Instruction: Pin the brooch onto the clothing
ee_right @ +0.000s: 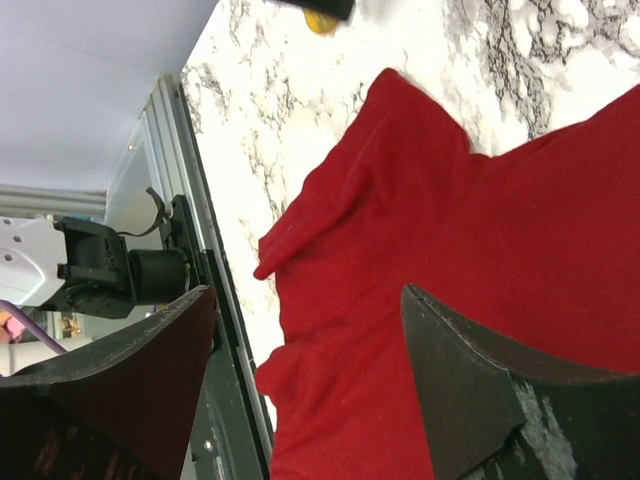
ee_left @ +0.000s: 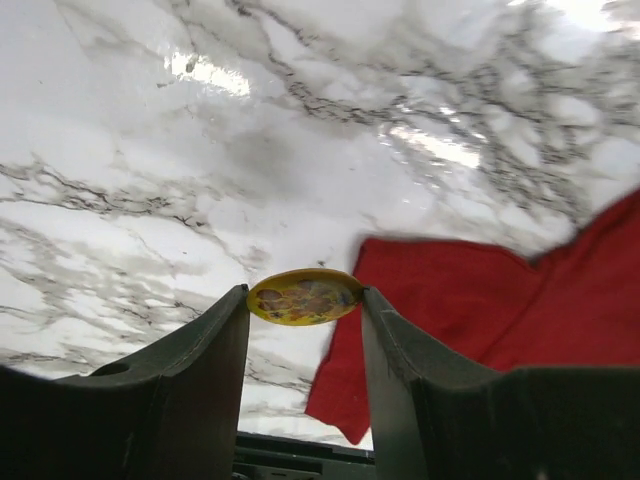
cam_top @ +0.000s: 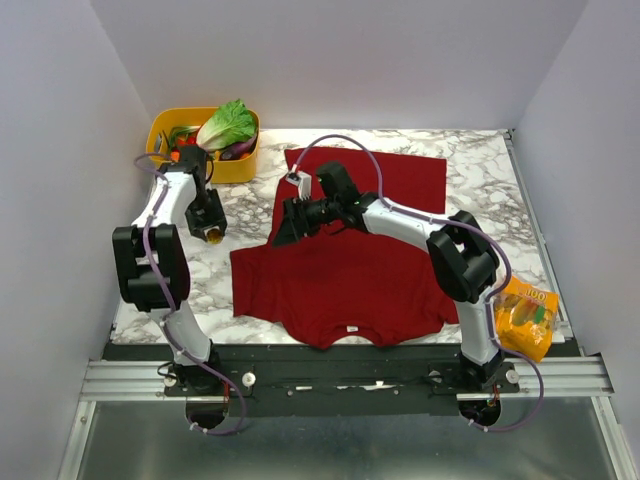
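The dark red T-shirt (cam_top: 350, 255) lies flat on the marble table, its white neck label (cam_top: 351, 330) toward the near edge. My left gripper (cam_top: 213, 234) is shut on the small round golden-yellow brooch (ee_left: 304, 297), held edge to edge between the fingertips above bare marble, just left of the shirt's sleeve (ee_left: 480, 300). The brooch shows as a yellow spot in the top view (cam_top: 214, 237). My right gripper (cam_top: 283, 228) is open and empty, hovering over the shirt's left part (ee_right: 420, 260).
A yellow tub (cam_top: 205, 143) with lettuce and other vegetables stands at the back left. An orange-yellow snack bag (cam_top: 525, 317) lies at the right near edge. The black table rail (ee_right: 215, 300) runs along the front.
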`<state>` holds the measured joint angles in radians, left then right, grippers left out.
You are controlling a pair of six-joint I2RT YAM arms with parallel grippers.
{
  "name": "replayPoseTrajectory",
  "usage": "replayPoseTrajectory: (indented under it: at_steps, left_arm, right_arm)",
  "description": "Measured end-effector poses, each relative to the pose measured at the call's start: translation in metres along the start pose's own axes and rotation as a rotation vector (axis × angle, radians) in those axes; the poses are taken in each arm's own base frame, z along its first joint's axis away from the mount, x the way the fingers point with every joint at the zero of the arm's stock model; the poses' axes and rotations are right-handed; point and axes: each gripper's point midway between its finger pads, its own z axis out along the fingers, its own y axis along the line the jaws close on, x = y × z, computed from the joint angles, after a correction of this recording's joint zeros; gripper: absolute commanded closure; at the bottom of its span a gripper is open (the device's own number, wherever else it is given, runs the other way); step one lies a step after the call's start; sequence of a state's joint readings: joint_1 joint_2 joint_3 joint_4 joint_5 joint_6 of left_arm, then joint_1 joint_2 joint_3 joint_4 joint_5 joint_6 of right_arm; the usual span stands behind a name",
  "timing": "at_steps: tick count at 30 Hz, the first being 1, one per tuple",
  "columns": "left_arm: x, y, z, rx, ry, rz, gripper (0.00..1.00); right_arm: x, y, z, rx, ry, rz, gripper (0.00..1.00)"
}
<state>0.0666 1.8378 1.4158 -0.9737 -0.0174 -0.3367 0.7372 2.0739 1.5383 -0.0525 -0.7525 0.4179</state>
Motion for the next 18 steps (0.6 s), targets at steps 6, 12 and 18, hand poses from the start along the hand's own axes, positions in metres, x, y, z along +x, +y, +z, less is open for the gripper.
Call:
replayPoseTrajectory:
  at_steps: [6,12,18]
  left_arm:
    - [-0.011,-0.045,-0.036,0.091,-0.106,0.077,0.65]
    - [0.017,-0.126,-0.036,0.178,-0.083,0.23,0.64]
    - [0.04,-0.203,-0.026,0.257,-0.055,0.359,0.32]
  right_arm:
    - [0.001,-0.007,-0.011,0.016,-0.009,0.015,0.17]
    - [-0.016,-0.019,-0.06,0.071,-0.09,0.036,0.17]
    - [-0.044,-0.033,-0.12,0.159,-0.224,0.034,0.17]
